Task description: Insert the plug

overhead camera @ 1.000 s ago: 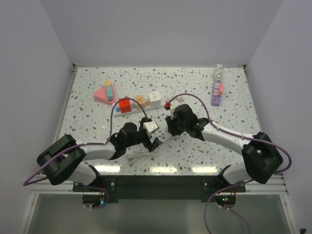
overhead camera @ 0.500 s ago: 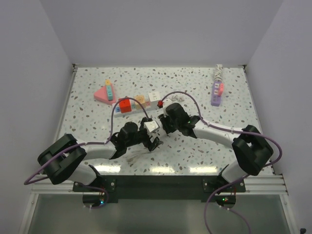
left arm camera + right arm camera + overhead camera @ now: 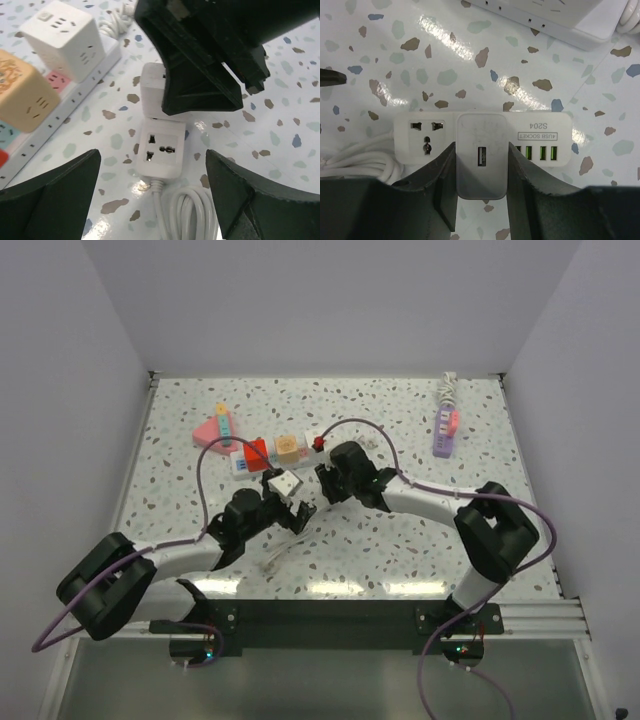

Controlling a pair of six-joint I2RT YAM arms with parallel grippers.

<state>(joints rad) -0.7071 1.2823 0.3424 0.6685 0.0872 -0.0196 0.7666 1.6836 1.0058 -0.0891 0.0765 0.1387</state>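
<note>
Currently clenches right gripper (image 3: 481, 170) on white plug (image 3: 481, 135) — sits mid-face on white socket block (image 3: 540, 132), USB port facing up, long axis crosswise to the block's. Hangs left gripper (image 3: 152, 155) wide apart over block — holding nothing.

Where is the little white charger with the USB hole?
The USB charger is mid-frame in the right wrist view, held in the jaws of the right gripper. It sits on the white socket strip, between its universal outlet and green USB ports.
</note>
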